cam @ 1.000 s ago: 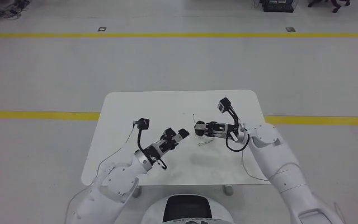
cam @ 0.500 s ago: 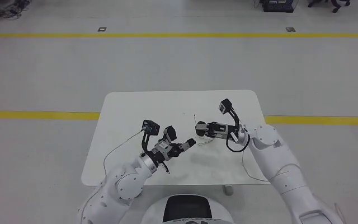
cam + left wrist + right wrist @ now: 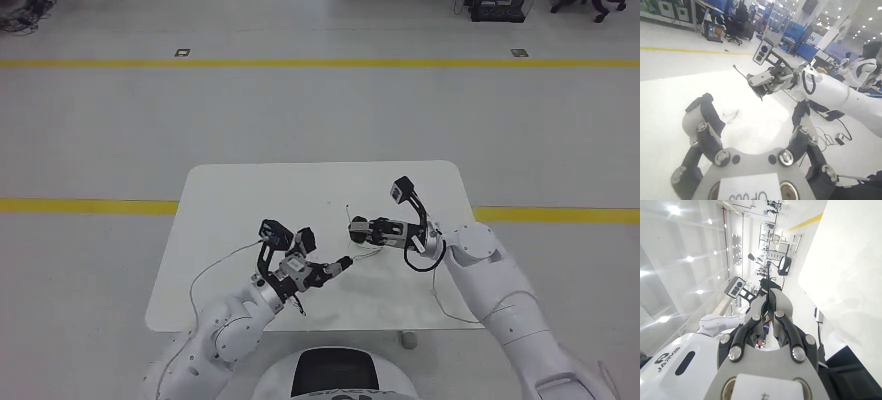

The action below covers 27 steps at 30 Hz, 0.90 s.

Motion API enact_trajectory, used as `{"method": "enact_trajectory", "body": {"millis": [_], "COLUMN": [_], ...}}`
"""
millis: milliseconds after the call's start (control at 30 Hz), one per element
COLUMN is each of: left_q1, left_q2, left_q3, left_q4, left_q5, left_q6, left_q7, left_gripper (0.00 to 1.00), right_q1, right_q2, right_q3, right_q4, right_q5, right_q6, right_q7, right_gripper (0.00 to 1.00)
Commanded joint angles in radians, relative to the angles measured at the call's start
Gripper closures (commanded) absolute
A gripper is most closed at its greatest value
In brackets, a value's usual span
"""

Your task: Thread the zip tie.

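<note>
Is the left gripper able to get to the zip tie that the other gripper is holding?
Probably yes. The open left gripper faces the zip tie sticking out of the shut right gripper, with nothing between them.

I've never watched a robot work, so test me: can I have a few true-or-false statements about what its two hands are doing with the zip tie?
1. The right gripper is shut on the zip tie. True.
2. The left gripper grips the zip tie too. False: it is open and empty.
3. The zip tie lies flat on the table. False: it is held up above the table.
4. The two grippers are apart, not touching. True.
</note>
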Motion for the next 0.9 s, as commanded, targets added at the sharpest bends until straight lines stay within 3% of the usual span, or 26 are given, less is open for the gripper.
{"method": "enact_trajectory", "body": {"millis": [0,133,333,867], "left_q1": [-0.004,-0.016,-0.018,-0.011], "left_q2": [-0.003,-0.005,-0.004,0.004], "left_q3": [-0.004,-0.021,-0.029,-0.024], "left_q4": [0.003,0.006,0.009,-0.002], "left_q5": [-0.135,-0.269,-0.344,-0.248], "left_q6": [0.022,0.068,0.082,0.047], "left_q7": [-0.037,-0.086,-0.112,-0.063], "left_gripper": [0.00,0.00,0.00,0.00], "right_q1": [0.002,0.004,0.005,0.014], "right_q2": [0.001,0.003,0.005,0.009], "right_q3": [-0.003,-0.006,-0.015,-0.036], "right_q4": [0.000,0.000,-0.003,0.008], "right_q5": [-0.003,-0.007,-0.012,-0.003], "right_q6": [-0.012,-0.028,-0.038,-0.039], "right_q7": [0.003,0.007,0.006,-0.005], "right_gripper": [1.00,1.00,1.00,1.00]}}
